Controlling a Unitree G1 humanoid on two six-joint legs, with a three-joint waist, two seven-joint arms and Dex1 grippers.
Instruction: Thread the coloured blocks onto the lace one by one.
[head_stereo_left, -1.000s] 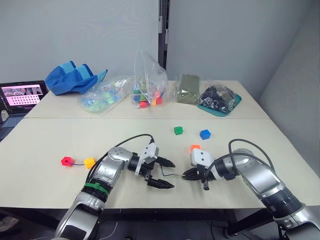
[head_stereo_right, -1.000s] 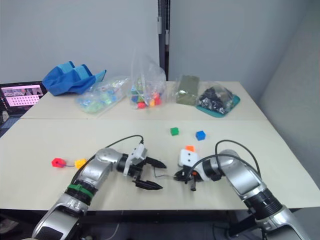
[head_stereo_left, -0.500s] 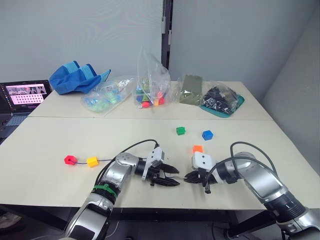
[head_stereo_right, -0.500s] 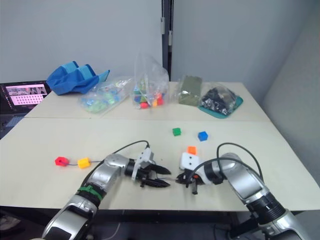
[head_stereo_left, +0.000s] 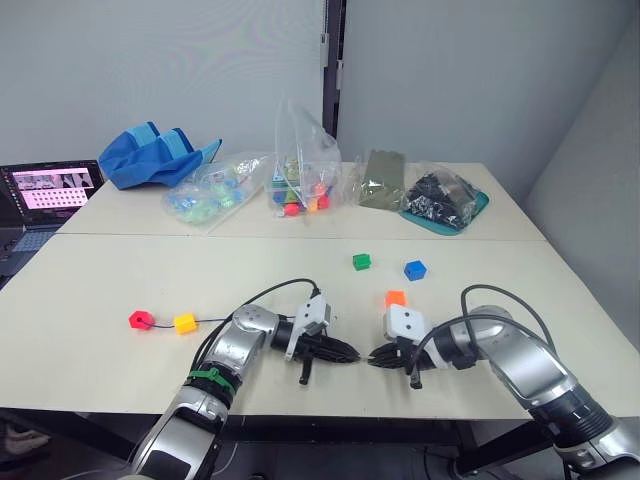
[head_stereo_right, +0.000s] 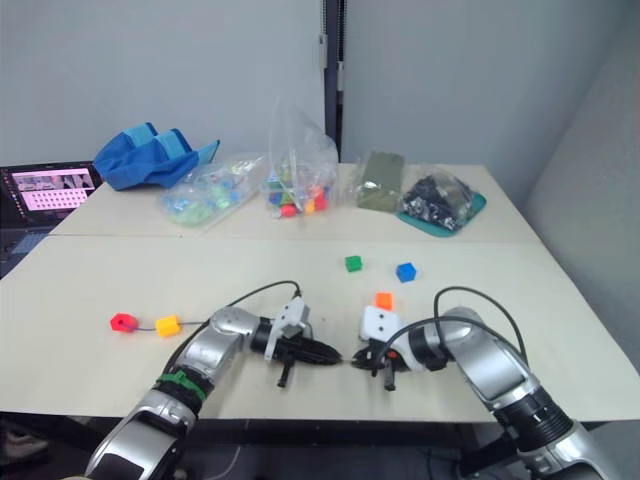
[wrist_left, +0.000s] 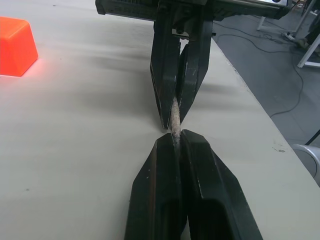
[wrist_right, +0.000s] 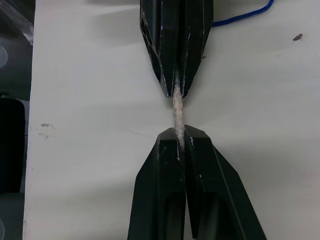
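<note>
Near the table's front edge my left gripper (head_stereo_left: 346, 353) and right gripper (head_stereo_left: 376, 359) meet tip to tip. Both are shut on the stiff pale tip (wrist_right: 177, 107) of the lace, which bridges the small gap between them. The thin dark blue lace (wrist_right: 245, 14) runs back past my left arm to a yellow block (head_stereo_left: 184, 323) and a red block (head_stereo_left: 140, 320), which sit on it at the left. The orange block (head_stereo_left: 395, 298) lies loose just behind my right gripper. Farther back lie the green block (head_stereo_left: 361, 261) and the blue block (head_stereo_left: 412, 269).
Along the back of the table stand clear bags of colourful pieces (head_stereo_left: 300, 175), a blue cloth bag (head_stereo_left: 150, 155), an olive packet (head_stereo_left: 378, 178) and a teal tray of dark parts (head_stereo_left: 440, 200). A laptop (head_stereo_left: 45, 190) sits at the far left.
My left gripper has gone from wide open to shut on the lace tip and moved right to meet the right gripper. The right gripper has held still.
</note>
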